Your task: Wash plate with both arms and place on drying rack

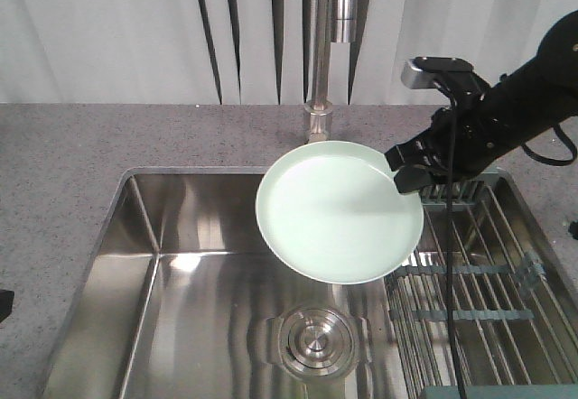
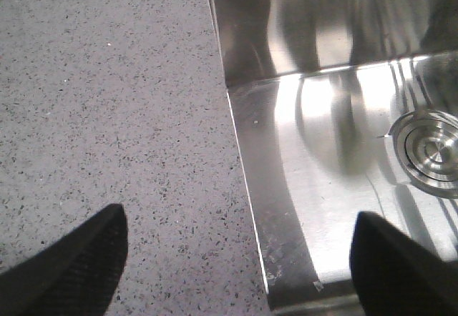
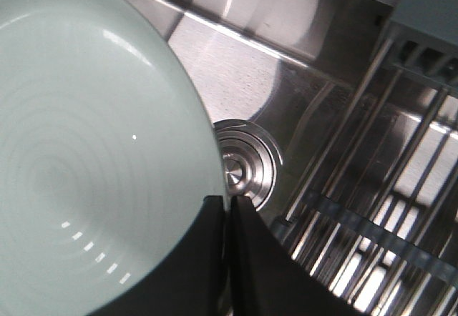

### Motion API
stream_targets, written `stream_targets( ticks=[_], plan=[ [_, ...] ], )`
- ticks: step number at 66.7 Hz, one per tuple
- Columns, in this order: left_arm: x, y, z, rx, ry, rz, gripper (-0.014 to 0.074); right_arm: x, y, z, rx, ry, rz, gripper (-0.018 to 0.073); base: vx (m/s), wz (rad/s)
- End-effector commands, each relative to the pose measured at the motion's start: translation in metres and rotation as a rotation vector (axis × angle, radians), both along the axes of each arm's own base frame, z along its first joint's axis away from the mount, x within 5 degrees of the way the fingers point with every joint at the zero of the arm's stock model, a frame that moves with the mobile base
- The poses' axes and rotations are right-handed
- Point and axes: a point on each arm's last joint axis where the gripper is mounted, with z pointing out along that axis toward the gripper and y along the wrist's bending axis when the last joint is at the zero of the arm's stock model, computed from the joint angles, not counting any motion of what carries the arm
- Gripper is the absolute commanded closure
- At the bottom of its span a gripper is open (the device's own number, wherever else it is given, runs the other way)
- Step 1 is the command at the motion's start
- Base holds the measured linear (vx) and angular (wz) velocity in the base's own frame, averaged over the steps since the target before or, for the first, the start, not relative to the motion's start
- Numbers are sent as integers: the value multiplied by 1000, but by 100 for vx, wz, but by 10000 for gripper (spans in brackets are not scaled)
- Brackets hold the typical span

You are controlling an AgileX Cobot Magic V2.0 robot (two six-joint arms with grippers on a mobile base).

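The pale mint-green plate (image 1: 339, 211) hangs tilted over the sink, below the faucet. My right gripper (image 1: 404, 171) is shut on the plate's right rim; in the right wrist view the plate (image 3: 86, 151) fills the left side, its edge pinched at the gripper (image 3: 227, 205). The drying rack (image 1: 470, 282) of steel rods lies in the sink's right part, its rods (image 3: 372, 187) also seen from the right wrist. My left gripper (image 2: 240, 248) is open and holds nothing, hovering over the counter edge at the sink's left rim; it is out of the front view.
The steel sink basin (image 1: 181, 291) has a round drain (image 1: 313, 338) under the plate. A faucet (image 1: 323, 47) rises behind the sink. Speckled grey counter (image 2: 107, 101) surrounds the basin. A grey-green caddy (image 3: 429, 16) sits on the rack.
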Motion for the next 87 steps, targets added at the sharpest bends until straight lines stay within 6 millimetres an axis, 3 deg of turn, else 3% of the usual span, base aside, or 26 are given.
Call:
stream_targets(
  ticks=[1,12,24,50,68,87],
  plan=[
    [3,-1,12,-24,-81,10,6,-13,-13,24,28,-94,-55,564,0,0],
    [3,-1,12,-24,-81,10,6,-38,-29,18,18,-97,-108,564,0,0],
    [3,-1,12,-24,-81,10,6,-63,-29,10,20,-81,-115,564,0,0],
    [3,-1,12,-24,-81,10,6,-102,4,-15,47,-34,-82,564,0,0],
    [3,-1,12,-24,-81,10,6,-109,45,-14,93,-90,-38,564,0,0],
    [3,-1,12,-24,-81,10,6,-84,63,-13,73,-93,1,564,0,0]
  ],
)
